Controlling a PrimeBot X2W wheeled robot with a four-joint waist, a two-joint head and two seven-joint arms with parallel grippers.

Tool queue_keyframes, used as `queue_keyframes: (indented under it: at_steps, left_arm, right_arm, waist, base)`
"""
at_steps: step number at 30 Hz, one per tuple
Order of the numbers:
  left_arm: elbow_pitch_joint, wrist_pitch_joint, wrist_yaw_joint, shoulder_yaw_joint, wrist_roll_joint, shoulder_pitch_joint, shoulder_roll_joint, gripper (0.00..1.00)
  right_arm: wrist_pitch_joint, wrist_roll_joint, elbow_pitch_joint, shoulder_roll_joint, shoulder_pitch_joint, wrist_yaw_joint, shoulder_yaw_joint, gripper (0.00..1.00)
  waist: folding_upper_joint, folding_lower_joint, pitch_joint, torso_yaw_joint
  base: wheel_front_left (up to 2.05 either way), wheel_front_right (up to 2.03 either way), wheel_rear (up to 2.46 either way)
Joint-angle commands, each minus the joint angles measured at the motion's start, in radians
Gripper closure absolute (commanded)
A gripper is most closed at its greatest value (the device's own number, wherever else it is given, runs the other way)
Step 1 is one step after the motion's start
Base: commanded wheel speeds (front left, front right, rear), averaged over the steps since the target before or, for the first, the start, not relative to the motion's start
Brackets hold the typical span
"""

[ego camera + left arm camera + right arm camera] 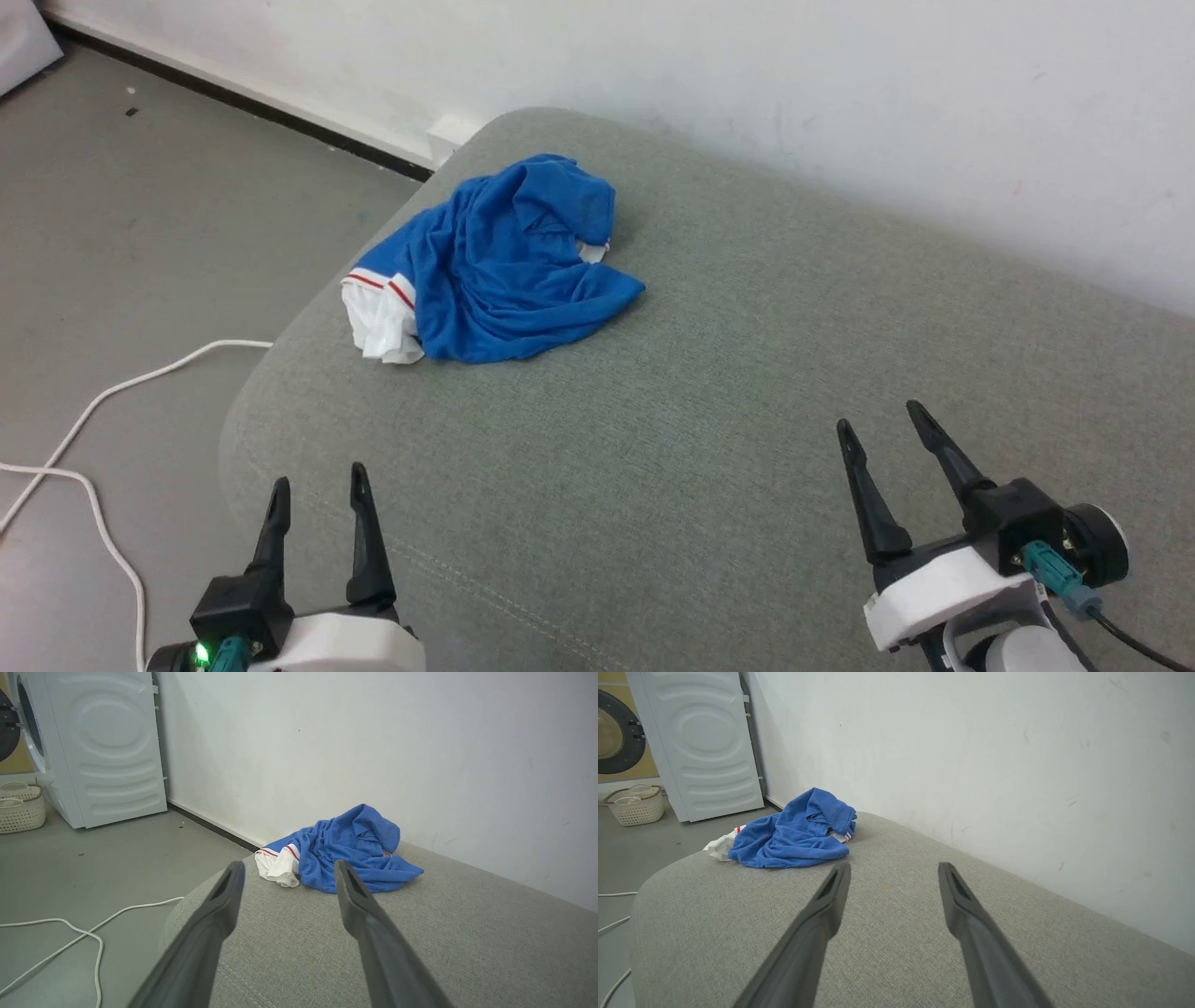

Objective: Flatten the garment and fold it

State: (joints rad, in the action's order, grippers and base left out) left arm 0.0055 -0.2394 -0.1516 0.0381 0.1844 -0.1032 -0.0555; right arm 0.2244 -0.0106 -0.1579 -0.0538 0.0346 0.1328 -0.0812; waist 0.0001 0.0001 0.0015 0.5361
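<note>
The garment (504, 271) is a bright blue T-shirt crumpled in a heap near the far left corner of the grey cushioned surface (709, 401). A white sleeve with thin red stripes sticks out at its left side. It also shows bunched up as the garment (350, 851) and the garment (794, 833). My left gripper (319, 474) stands open at the near left, well short of the heap, with nothing between its fingers. My right gripper (882, 415) stands open at the near right, far from the shirt, also empty.
A white cable (93, 411) lies on the grey floor to the left of the cushion. A white wall (840, 103) runs right behind the cushion. A washing machine (103, 742) and a woven basket (21, 807) stand further off on the left.
</note>
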Motion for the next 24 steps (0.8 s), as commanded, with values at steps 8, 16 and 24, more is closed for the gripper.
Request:
queue_keyframes:
  at_steps: [8, 16, 24]
  left_arm:
    - [0.006, -0.022, -0.015, 0.004, 0.014, -0.018, 0.005, 0.0]
    - [0.006, -0.022, -0.013, 0.004, 0.013, -0.014, 0.005, 0.0]
    - [-0.073, -0.022, -0.013, 0.034, 0.035, 0.041, 0.005, 0.0]
  right_arm:
    - [0.019, 0.004, -0.011, 0.004, 0.01, -0.002, -0.012, 0.0]
    - [0.022, 0.004, -0.001, 0.004, 0.01, -0.002, -0.007, 0.0]
    - [0.02, 0.004, 0.017, 0.004, 0.004, -0.002, 0.008, 0.0]
  waist:
    - [-0.0001, -0.0001, 0.002, 0.024]
    - [-0.0001, -0.0001, 0.005, 0.017]
    - [-0.0001, -0.0001, 0.031, 0.01]
  base:
    - [0.0, 0.0, 0.0]
    - [0.0, 0.0, 0.0]
    - [0.0, 0.0, 0.0]
